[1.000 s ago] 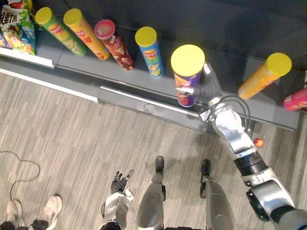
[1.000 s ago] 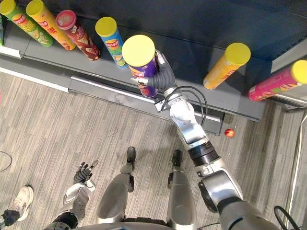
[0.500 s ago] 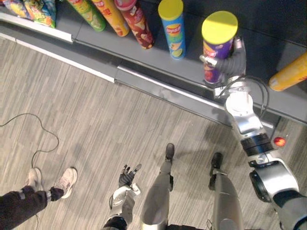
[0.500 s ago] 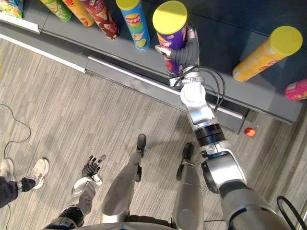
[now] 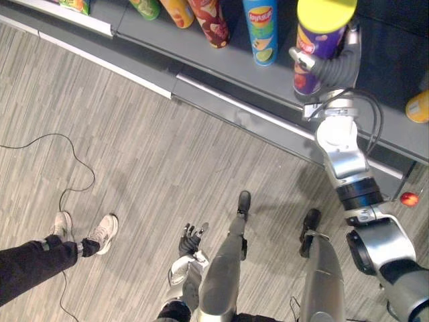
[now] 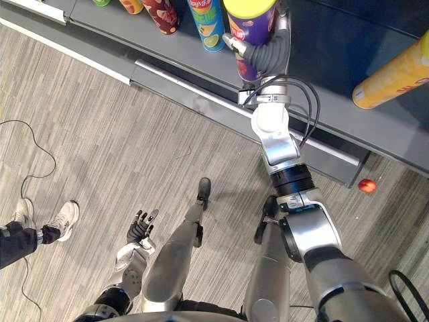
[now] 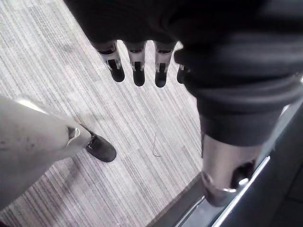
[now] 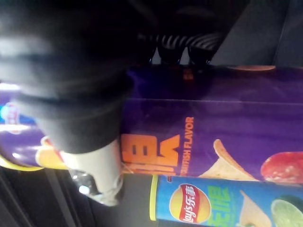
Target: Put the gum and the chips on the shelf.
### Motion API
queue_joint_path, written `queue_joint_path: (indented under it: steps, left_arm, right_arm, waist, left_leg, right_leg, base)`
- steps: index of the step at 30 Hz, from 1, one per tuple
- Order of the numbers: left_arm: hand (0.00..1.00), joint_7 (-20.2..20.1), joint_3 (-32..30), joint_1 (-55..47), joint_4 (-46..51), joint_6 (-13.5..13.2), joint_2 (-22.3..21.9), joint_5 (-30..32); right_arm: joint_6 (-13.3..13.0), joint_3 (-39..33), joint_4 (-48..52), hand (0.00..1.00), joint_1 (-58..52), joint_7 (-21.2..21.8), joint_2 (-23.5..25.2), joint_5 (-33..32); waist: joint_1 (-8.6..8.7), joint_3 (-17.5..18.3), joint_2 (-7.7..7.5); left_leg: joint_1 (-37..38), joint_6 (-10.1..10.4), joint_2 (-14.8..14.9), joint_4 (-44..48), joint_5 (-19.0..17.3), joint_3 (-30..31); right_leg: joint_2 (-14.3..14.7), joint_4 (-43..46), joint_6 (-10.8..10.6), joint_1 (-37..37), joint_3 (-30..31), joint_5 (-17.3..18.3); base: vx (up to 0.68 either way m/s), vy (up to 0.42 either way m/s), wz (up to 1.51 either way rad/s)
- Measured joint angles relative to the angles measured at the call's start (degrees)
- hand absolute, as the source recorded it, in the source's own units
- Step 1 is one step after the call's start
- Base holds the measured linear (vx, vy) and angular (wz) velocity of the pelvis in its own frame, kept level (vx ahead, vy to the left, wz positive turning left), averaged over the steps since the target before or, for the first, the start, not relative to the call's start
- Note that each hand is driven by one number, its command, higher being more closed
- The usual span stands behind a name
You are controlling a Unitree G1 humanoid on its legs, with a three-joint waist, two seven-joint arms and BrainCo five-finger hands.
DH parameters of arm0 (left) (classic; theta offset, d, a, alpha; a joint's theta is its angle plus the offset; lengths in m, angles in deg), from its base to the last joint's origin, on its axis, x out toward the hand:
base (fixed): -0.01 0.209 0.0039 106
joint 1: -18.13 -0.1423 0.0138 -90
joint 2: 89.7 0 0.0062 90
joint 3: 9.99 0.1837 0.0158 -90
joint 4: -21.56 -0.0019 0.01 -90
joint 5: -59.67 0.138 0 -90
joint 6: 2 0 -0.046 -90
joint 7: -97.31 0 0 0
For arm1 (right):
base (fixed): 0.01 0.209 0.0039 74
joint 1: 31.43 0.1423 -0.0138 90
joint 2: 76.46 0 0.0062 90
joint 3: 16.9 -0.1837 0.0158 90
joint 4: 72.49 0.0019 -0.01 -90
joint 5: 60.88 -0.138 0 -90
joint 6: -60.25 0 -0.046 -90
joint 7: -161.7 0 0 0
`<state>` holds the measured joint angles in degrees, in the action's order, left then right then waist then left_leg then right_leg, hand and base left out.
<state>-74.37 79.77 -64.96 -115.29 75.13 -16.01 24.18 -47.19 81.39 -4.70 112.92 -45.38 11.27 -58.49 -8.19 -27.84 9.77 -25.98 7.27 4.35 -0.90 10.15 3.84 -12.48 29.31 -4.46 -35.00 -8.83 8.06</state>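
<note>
On the shelf (image 5: pixel 234 64) fingers of the right hand (image 5: pixel 335 66) clasp the purple, orange-lettered chips can (image 5: pixel 312 43); left hand (image 5: pixel 191 240) fingers relaxed.

Shelf (image 5: pixel 224 62): dark grey, upper frame; red can (image 5: pixel 209 17), blue can (image 5: pixel 263 30), purple can (image 5: pixel 314 50) upright.
Floor (image 5: pixel 167 168): grey wood-grain; red ball (image 5: pixel 409 199), lower right.

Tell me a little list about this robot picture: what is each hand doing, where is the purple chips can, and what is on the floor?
Right hand: curled round the tall purple chips can with a yellow lid
Can's place: upright at the dark grey shelf, beside a blue chips can
Left hand: low, open, holding nothing
Floor: small red ball; a person's white shoes
</note>
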Motion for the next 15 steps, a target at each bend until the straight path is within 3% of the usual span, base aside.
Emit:
queue_joint_path:
  steps: [15]
  left_arm:
    - [0.00,-1.3,0.5,-0.6,2.8,-1.0,-1.9,-0.3]
  right_arm:
    - [-0.9,-0.9,0.8,1.00,3.8,-2.7,-0.1,2.0]
  waist:
    - [0.05,0.0,0.02]
  left_leg:
    - [-3.2,-0.1,-0.5,1.7,0.3,-1.8]
  right_leg:
    - [-1.9,4.6,0.2,-4.0,-0.4,1.9]
  base:
    - [0.00,-0.057,0.05]
